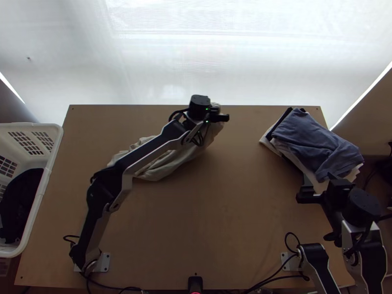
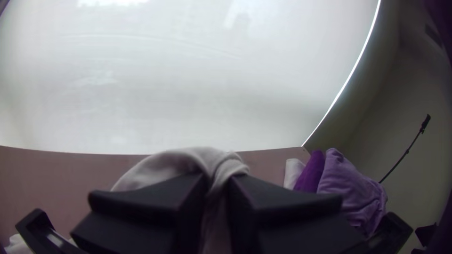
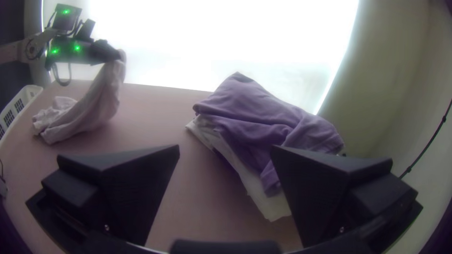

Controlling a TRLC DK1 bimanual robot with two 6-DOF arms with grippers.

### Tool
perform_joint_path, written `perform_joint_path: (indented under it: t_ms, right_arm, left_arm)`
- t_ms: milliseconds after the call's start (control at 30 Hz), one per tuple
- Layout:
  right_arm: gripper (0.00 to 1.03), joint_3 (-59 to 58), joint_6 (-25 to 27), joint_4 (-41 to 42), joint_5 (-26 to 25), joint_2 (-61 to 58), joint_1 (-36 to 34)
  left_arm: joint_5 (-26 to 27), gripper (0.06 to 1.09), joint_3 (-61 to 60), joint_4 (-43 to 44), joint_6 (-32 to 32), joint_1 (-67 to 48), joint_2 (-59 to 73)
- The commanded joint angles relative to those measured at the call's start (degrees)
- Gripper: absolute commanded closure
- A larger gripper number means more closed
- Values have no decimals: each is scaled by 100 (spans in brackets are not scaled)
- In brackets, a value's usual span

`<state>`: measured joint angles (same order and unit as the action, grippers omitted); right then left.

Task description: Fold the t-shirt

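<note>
My left gripper is near the table's far edge, and in the left wrist view the gripper is shut on part of the light beige t-shirt. The t-shirt is bunched, hanging from those fingers down to the table under the left arm; in the right wrist view the shirt is lifted at one end. My right gripper is beside the near end of the cloth stack, and in the right wrist view the gripper stands open with nothing between its fingers.
A stack of cloths, a blue-grey one on top of white and black ones, lies at the table's right side. A white basket with dark cloth inside stands at the left. Bare tabletop stretches between the arms.
</note>
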<state>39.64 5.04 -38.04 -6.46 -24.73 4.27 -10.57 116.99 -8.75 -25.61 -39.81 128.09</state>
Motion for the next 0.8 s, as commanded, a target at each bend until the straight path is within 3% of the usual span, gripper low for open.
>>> perform_joint_path:
  t_ms: [0, 133, 333, 533, 767]
  right_arm:
    - [12, -308, 103, 130, -5, 56, 214]
    - [12, -132, -179, 95, 22, -436, 346]
    - [12, 703, -1014, 25, 681, -2141, 742]
    - [12, 1934, -1497, -327, 1885, -4321, 1076]
    - [13, 3138, -1602, -274, 2263, -6175, 1287]
  left_arm:
    - [-182, 10, 694, -135, 557, -290, 286]
    - [-156, 10, 694, -926, 548, -343, -223]
    - [20, 10, 694, -1823, 539, -343, -891]
    - [2, 10, 641, -2930, 574, -194, -1375]
    - [-139, 10, 105, -2930, 785, 44, -1990]
